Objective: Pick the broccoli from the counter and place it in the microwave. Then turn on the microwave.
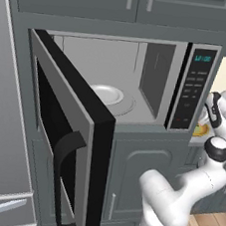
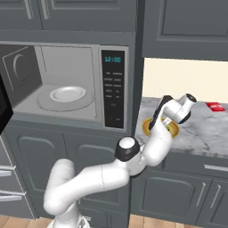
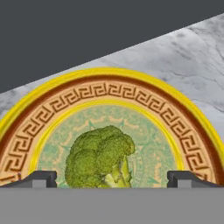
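The gripper (image 3: 111, 179) stood wide open, its two dark fingertips (image 3: 41, 178) set well apart on either side of the broccoli (image 3: 100, 156) and holding nothing. The broccoli lay on a round yellow-orange dish (image 3: 144, 105) with a key-pattern border, which sat on the grey marbled counter (image 3: 183, 52). In the right base view the arm reached over that dish (image 2: 173, 129), just to the right of the microwave (image 2: 113, 89). The microwave's door (image 1: 71, 145) hung open toward the left, and a white plate (image 2: 67, 93) rested on the turntable inside. A small red object (image 2: 214, 107) lay farther right on the counter
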